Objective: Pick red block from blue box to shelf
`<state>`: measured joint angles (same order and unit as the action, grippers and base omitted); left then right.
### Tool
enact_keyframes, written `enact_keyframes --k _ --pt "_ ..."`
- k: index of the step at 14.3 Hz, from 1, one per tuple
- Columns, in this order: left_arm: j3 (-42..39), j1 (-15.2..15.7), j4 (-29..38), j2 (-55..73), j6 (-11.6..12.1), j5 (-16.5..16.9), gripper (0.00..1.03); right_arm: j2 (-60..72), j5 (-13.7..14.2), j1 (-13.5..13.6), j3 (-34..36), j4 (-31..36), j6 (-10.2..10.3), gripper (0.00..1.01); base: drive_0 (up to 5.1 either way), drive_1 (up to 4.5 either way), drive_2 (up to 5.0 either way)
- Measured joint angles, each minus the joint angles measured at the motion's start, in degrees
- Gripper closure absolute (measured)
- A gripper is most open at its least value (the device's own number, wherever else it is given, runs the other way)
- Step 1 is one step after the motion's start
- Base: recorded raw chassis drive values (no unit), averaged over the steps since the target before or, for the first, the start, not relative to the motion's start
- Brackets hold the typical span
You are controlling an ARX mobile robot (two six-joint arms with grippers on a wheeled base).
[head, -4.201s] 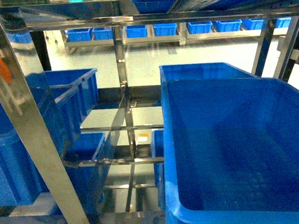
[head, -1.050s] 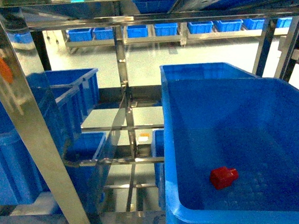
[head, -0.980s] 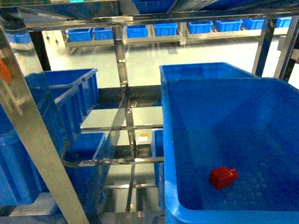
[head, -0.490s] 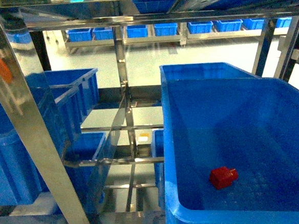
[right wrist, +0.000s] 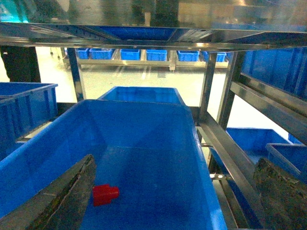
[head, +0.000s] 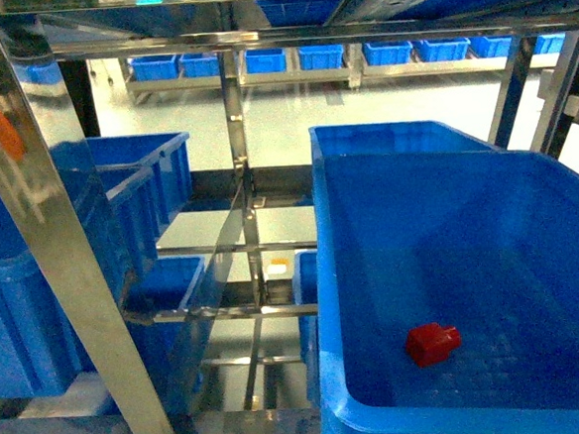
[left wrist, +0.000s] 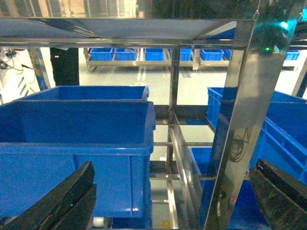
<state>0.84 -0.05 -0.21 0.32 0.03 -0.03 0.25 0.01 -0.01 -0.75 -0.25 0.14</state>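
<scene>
Since the earliest head view: red block (head: 433, 343) now lies inside the dark blue crate (head: 572, 277) on the shelf (head: 64, 263). Step: placement appears done; next, withdraw. Left claw (left wrist: 172, 201) spread, empty; right claw (right wrist: 172, 196) spread, released. Left crate (left wrist: 72, 129): contents hidden.

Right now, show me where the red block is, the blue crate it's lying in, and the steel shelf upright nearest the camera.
red block (head: 433, 343), head view, middle of its body.
blue crate (head: 325, 274), head view, left wall's rim.
shelf upright (head: 58, 253), head view, mid-length of the slanted steel post on the left.
</scene>
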Motion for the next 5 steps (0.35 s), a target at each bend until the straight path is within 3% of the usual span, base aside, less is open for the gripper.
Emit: enact_keyframes --k 5 --pt "0.00 0.00 0.00 0.00 0.00 0.00 0.05 0.00 0.00 0.00 0.00 0.00 0.00 0.03 0.0 0.00 0.0"
